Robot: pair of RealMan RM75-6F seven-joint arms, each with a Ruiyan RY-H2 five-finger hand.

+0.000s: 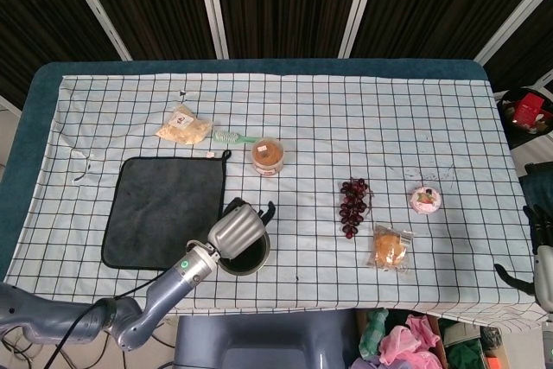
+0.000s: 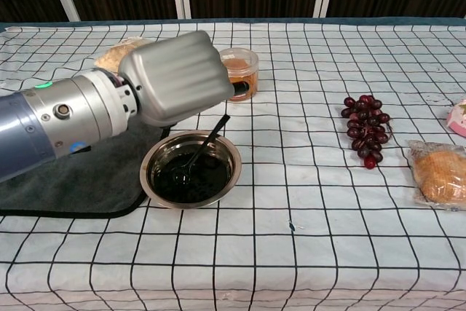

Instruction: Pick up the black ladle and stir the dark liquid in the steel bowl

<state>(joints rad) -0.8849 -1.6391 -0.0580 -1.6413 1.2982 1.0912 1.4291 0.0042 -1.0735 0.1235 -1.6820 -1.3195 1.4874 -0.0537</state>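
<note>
Black ladle point(image 2: 201, 152) slants into steel bowl point(image 2: 231, 172).

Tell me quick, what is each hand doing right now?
Left hand: has let go of the black ladle, its end in the steel bowl.
Right hand: at the frame's edge, cannot be told.

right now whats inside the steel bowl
The steel bowl holds dark liquid, with the black ladle dipped in, no longer gripped by the left hand. The bowl's bottom is hidden under the liquid.
</note>
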